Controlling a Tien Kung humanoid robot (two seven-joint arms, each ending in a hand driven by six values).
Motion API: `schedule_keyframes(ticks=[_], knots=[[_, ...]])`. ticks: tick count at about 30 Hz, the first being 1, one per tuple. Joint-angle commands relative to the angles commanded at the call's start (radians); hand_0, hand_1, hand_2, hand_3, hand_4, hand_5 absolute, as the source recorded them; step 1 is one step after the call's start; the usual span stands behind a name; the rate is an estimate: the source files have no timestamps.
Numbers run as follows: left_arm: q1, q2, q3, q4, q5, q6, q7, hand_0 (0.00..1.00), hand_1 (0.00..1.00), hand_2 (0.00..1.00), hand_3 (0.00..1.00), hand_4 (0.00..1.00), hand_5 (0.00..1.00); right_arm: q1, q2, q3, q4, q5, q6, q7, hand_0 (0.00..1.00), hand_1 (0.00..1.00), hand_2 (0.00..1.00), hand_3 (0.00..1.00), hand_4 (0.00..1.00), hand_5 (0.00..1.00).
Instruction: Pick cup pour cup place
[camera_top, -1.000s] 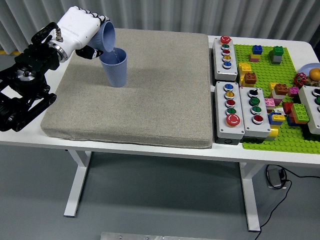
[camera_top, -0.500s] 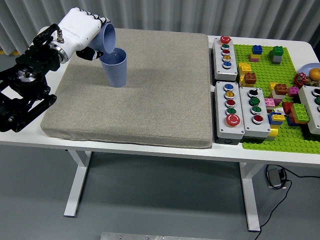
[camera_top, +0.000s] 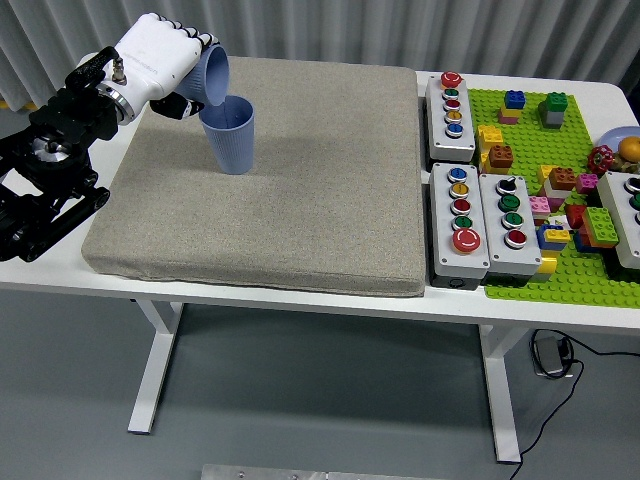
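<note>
Over the grey mat (camera_top: 280, 190), left hand (camera_top: 158, 58) clenched around a tipped blue cup (camera_top: 212, 76) above the upright cup (camera_top: 230, 136).

Occluded and cropped items
The tilted cup (camera_top: 212, 75) is largely covered by the left hand (camera_top: 155, 58); its contents cannot be determined.

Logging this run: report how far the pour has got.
Pick done: left hand grips the tilted cup. Pour in hand: its mouth tips over the standing cup on the mat. Left: setting the held cup down.
</note>
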Motion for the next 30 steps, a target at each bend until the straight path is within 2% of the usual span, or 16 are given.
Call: schedule_keyframes(ticks=[17, 28, 30], knots=[[-0.008, 0.003, 0.021, -0.004, 0.0, 0.0, 0.003, 0.46, 0.509, 0.526, 0.539, 0.684, 0.115, 0.001, 0.001, -0.007, 0.0, 0.008, -0.001, -0.001, 0.689, 0.653, 0.584, 0.578, 0.002, 0.164], [0.009, 0.002, -0.039, -0.012, 0.0, 0.02, -0.012, 0.457, 0.509, 0.525, 0.538, 0.687, 0.115, 0.003, 0.002, -0.01, 0.0, 0.013, -0.002, -0.003, 0.689, 0.653, 0.584, 0.578, 0.002, 0.163], [0.018, 0.005, -0.057, -0.004, -0.061, 0.04, -0.018, 0.457, 0.509, 0.525, 0.538, 0.687, 0.115, 0.001, 0.002, -0.011, 0.0, 0.016, -0.003, -0.003, 0.689, 0.653, 0.584, 0.578, 0.002, 0.163]])
